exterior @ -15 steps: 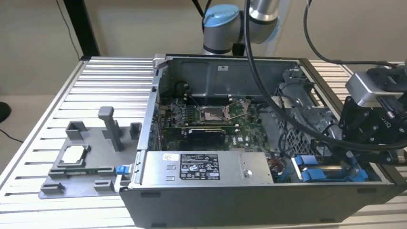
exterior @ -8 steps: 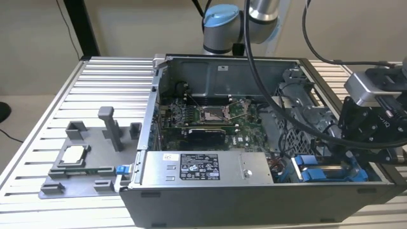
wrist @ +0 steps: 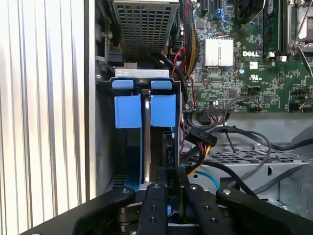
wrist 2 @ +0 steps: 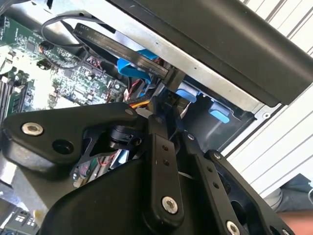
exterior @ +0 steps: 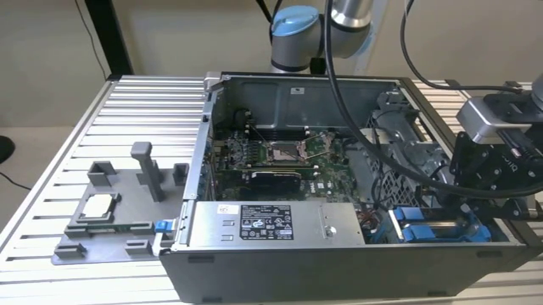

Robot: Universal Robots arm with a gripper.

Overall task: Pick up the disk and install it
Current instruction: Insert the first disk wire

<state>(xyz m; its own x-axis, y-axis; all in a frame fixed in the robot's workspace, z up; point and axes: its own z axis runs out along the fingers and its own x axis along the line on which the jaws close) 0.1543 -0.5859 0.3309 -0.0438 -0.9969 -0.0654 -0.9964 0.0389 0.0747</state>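
The disk [wrist: 146, 142] stands on edge in the drive bay at the front corner of the open computer case [exterior: 339, 267], at the exterior view's right, its blue bracket [wrist: 128, 111] showing on either side of the thin metal edge. The end effector [wrist: 173, 193] sits low over the bay, its fingers [wrist: 171, 183] drawn narrow at the disk's end; whether they grip it cannot be told. The case rests on the slatted counter [exterior: 127, 127], beside a grey fixture [exterior: 110, 216].

The arm [exterior: 335, 25] reaches over from the rear, its wrist low at the exterior view's right, pincer [wrist: 173, 196] pointing downward with fingers drawn close together.
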